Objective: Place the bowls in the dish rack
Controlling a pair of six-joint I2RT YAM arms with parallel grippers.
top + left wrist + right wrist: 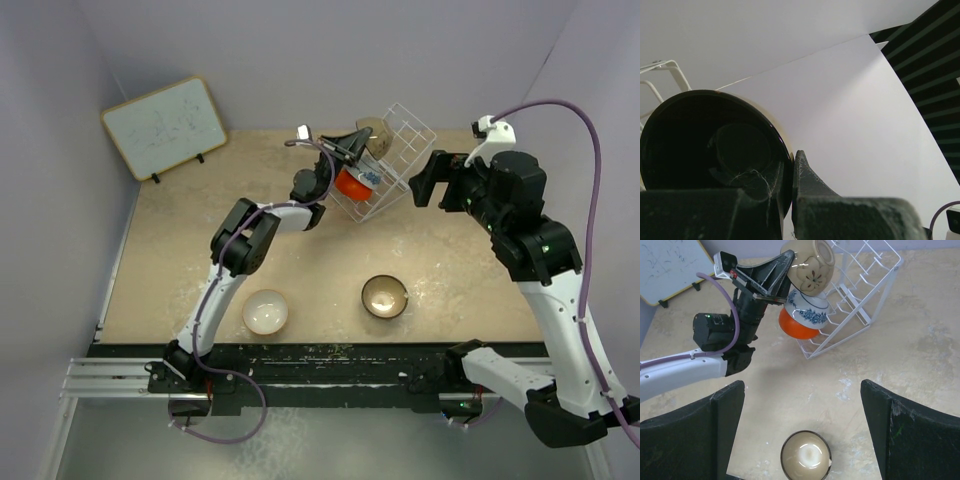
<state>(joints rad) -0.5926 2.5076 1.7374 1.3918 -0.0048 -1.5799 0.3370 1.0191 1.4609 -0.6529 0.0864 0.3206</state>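
My left gripper (790, 162) is shut on the rim of the glossy black bowl (705, 145), black inside and cream outside. It holds the bowl (807, 265) on its side at the left edge of the white wire dish rack (867, 285). Below it in the rack lie the blue-patterned bowl (807, 307) and the orange bowl (795, 327). The tan bowl with a dark brown outside (806, 456) stands on the table under my open, empty right gripper (801, 385). The cream-white bowl (265, 312) stands near the table's front, left of the tan bowl (384, 296).
A whiteboard in a wooden frame (165, 127) leans at the back left. The rack (400, 135) stands tilted at the back middle. My right gripper (425, 182) hovers just right of it. Grey walls close the table on three sides.
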